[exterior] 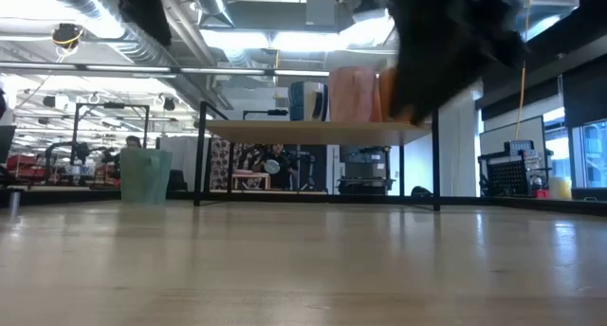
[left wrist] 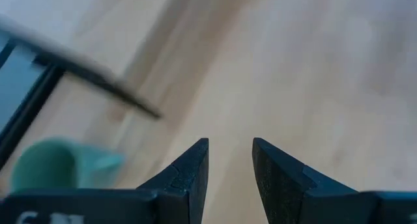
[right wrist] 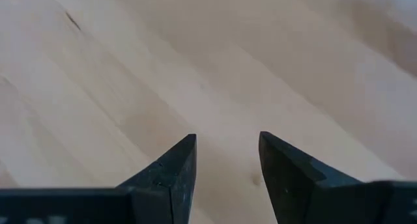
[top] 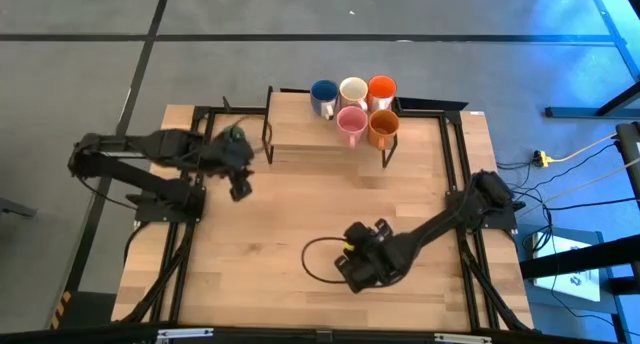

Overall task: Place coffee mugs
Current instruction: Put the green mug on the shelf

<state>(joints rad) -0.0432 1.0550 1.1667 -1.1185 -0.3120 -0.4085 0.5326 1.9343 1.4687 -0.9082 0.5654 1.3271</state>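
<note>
Five mugs stand on a raised wooden shelf (top: 300, 124) at the table's far edge: blue (top: 323, 96), white (top: 353, 90), bright orange-red (top: 381, 88), pink (top: 350, 123) and orange-brown (top: 383, 128). The green mug (top: 236, 134) stands upright on the table just left of the shelf; it shows as the green mug (exterior: 145, 174) in the low view and the green mug (left wrist: 45, 168) in the left wrist view. My left gripper (top: 240, 191) (left wrist: 230, 142) is open beside and slightly nearer than it, holding nothing. My right gripper (top: 352, 277) (right wrist: 227, 136) is open over bare wood near the table's near middle.
The shelf (exterior: 322, 129) rests on thin black legs, with room beneath it. A black cable (top: 312, 259) loops above the table from my right gripper's wrist. Black frame rails (top: 455, 154) run along both table sides. Bare wood lies between the two grippers.
</note>
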